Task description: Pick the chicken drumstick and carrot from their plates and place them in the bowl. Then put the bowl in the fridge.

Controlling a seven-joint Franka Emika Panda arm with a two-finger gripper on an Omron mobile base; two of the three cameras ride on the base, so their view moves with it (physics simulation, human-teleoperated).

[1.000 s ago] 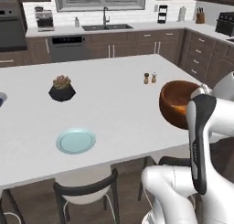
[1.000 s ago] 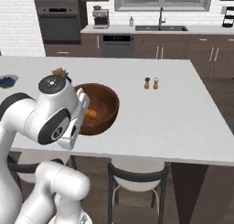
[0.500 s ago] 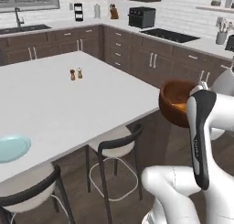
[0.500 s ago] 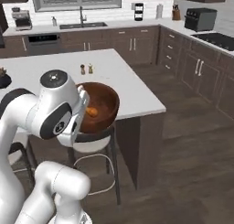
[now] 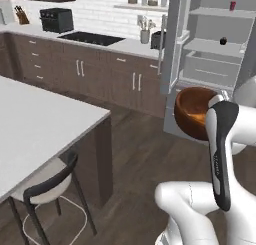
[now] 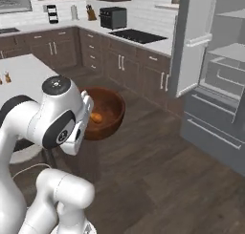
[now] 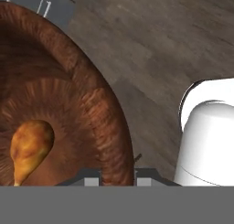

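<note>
My gripper is shut on the rim of the reddish-brown bowl, one fingertip on each side of its wall. I hold the bowl in the air in front of the arm, over the wood floor. The chicken drumstick lies on the bowl's bottom and shows as a small golden piece in the right base view. The carrot and the plates are out of view. The fridge stands ahead with its door swung open, and pale shelves and drawers show inside.
The white island counter with a dark stool under its edge lies to the left. Dark cabinets with a cooktop and a toaster oven line the back wall. Open wood floor stretches between the island and the fridge.
The base has turned right, so the whole scene has shifted: the island has slid off to the left and the open fridge has come into view. The bowl stays in my grip.
</note>
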